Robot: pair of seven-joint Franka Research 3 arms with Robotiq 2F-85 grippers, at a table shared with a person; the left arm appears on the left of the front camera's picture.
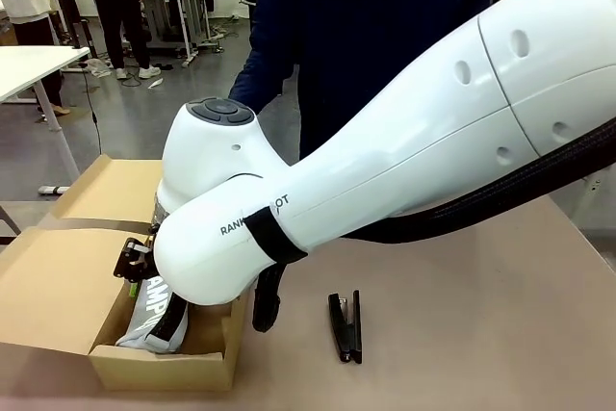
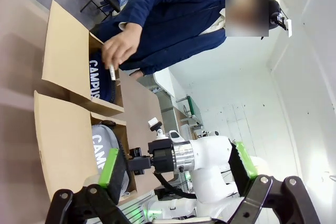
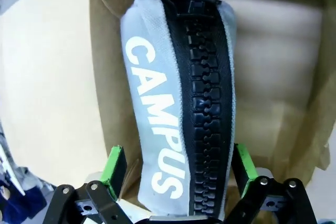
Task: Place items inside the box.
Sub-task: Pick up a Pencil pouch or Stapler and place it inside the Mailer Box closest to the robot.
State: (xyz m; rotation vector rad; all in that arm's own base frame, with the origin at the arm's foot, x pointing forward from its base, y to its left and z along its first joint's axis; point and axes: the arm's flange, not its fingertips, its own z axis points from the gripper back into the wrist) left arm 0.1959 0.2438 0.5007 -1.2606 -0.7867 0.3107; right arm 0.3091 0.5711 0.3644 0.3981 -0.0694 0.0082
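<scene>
The grey pencil case (image 3: 178, 103), marked CAMPUS, lies lengthwise inside the cardboard box (image 1: 164, 368). My right gripper (image 3: 178, 166) is open above the case, its green pads (image 3: 116, 165) at either side. From the front, this gripper (image 1: 138, 269) hangs over the box under the white arm, above the grey case (image 1: 146, 320). The navy pencil case (image 2: 96, 80) sits in a second box by the person's hand (image 2: 122, 45). A black stapler (image 1: 345, 326) lies on the table right of the box. My left gripper (image 2: 176, 166) is open and holds nothing. The utility knife and marker are out of view.
The person stands at the far side, leaning over the second box with a small pale object (image 2: 112, 72) in the fingers. The box flaps (image 1: 58, 286) are folded outward to the left and back. My right arm (image 1: 385, 161) crosses most of the table. Bare tabletop (image 1: 481, 315) lies right of the stapler.
</scene>
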